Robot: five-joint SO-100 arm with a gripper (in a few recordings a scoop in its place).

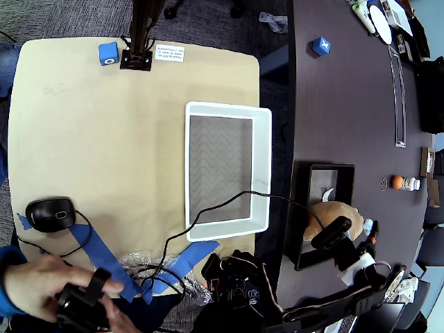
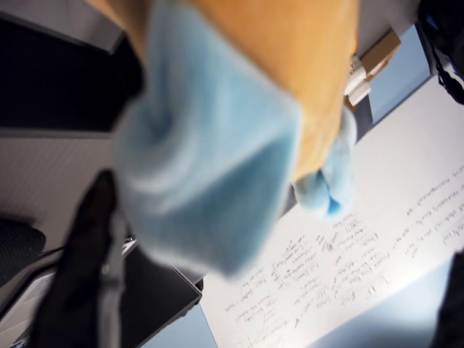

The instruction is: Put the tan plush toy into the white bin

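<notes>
The tan plush toy (image 1: pixel 340 216) sits at the lower right of the overhead view, over the right rim of a black tray (image 1: pixel 303 208) on the dark table (image 1: pixel 347 104); close up in the wrist view it (image 2: pixel 290 65) is a blur of orange with light blue paws; the gripper (image 1: pixel 350 239) is right against it from below, though whether the claw is clenched on it or released I cannot tell; the white bin (image 1: pixel 262 166) stands well apart to the left, on the right edge of the tan table (image 1: pixel 97 152), its grey zigzag bottom bare.
</notes>
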